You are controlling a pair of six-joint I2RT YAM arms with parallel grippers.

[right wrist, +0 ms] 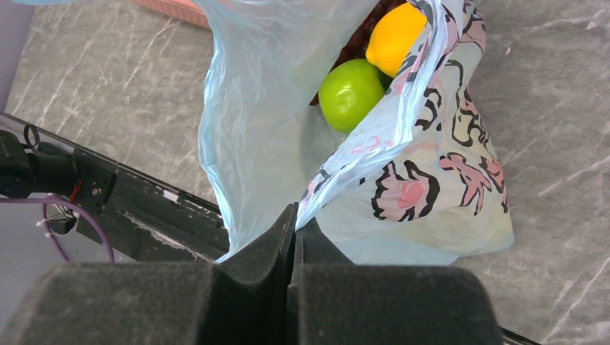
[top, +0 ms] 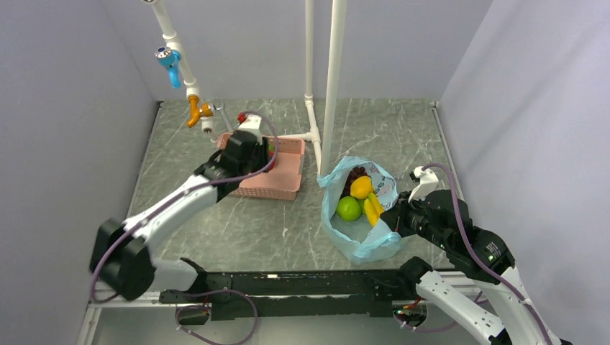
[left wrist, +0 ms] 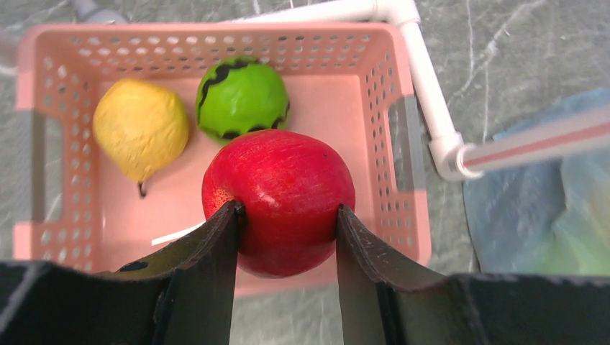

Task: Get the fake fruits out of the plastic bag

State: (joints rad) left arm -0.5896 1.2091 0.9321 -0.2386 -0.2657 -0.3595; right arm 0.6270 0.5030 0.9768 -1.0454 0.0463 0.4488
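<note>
1. Red apple (left wrist: 279, 187) sat gripped between the left gripper's (left wrist: 288, 210) fingers, over the pink basket (left wrist: 403, 93) toward the table's (top: 252, 230) far edge
2. Yellow pear (left wrist: 140, 128) and striped watermelon (left wrist: 242, 97) lay inside that basket
3. Right gripper (right wrist: 293, 215) pinched the plastic bag's (right wrist: 244, 108) rim near the table's near edge; green apple (right wrist: 350, 93), orange (right wrist: 395, 36), bananas (top: 372, 210), grapes (top: 355, 172) lay inside

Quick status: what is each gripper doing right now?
Left gripper: closed on the red apple.
Right gripper: shut, pinching the edge of the plastic bag.
</note>
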